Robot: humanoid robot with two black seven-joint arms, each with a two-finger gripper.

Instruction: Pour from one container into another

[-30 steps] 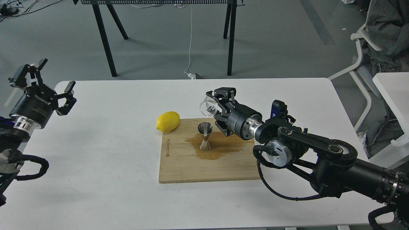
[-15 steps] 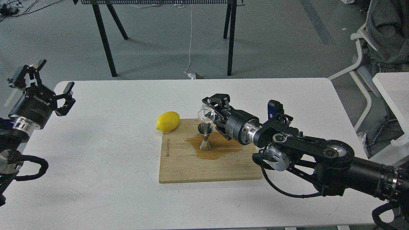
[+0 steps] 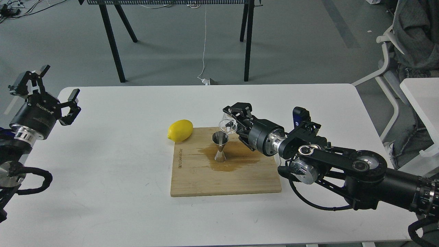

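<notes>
The steel hourglass jigger (image 3: 220, 146) stands upright on the wooden board (image 3: 226, 178), in a wet brown patch (image 3: 236, 160). My right gripper (image 3: 232, 120) is shut on the small clear cup (image 3: 227, 126), which is tilted on its side with its mouth toward the jigger, just above and right of the jigger's rim. My left gripper (image 3: 51, 91) is open with nothing in it, raised at the table's far left edge, far from the board.
A yellow lemon (image 3: 180, 130) lies on the white table (image 3: 113, 178) against the board's back left corner. My right arm (image 3: 343, 168) stretches over the table's right front part. Black table legs, a chair and a second table edge stand beyond.
The right gripper with the clear cup came down toward the jigger, then shifted slightly right. The cup is still tilted over the jigger's rim. The left gripper barely moved.
</notes>
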